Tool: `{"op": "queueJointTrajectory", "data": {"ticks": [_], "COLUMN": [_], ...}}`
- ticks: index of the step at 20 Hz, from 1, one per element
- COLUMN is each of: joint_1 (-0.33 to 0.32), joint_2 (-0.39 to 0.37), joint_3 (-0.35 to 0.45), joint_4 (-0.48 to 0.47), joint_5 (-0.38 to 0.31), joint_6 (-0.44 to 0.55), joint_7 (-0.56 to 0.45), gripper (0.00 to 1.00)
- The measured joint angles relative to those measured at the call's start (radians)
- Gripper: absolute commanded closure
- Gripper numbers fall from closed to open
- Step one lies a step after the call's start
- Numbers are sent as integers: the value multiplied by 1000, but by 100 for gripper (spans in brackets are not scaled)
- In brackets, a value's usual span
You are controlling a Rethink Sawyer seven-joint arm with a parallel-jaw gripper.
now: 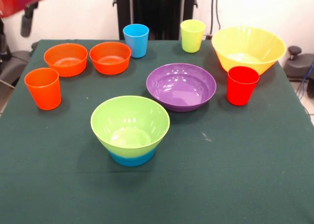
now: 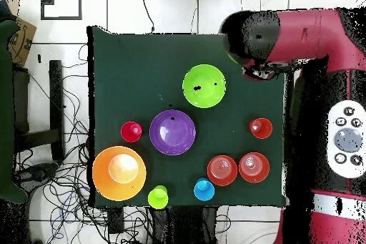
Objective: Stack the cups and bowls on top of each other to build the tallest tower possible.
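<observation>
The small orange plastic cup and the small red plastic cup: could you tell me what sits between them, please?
In the front view, between the orange cup and the red cup lies the wide purple plastic bowl; the lime green bowl sits just nearer the camera, off that line.

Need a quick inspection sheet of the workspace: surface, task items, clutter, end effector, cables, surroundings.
Surface: dark green cloth, flat.
Job's things: lime green bowl sits on small blue bowl; purple bowl, yellow bowl, two orange bowls and four cups stand apart.
Clutter: nothing seen.
End effector: visible; arm off at table edge.
Cables: loose wires on floor.
Surroundings: tiled floor, white wall.
</observation>
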Motion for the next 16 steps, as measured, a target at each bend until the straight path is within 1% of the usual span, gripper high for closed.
{"op": "queueJointTrajectory", "data": {"ticks": [4,9,12,13,16], "joint_1": [-3,-13,-22,-34,-48], "joint_2": [-24,-24,-13,-5,8], "joint_3": [0,0,0,2,4], "joint_4": [0,5,14,25,41], "joint_5": [10,53,83,114,148], "joint_6": [0,0,0,0,-1], "joint_7": [0,0,0,0,0], "gripper": [0,0,0,0,0]}}
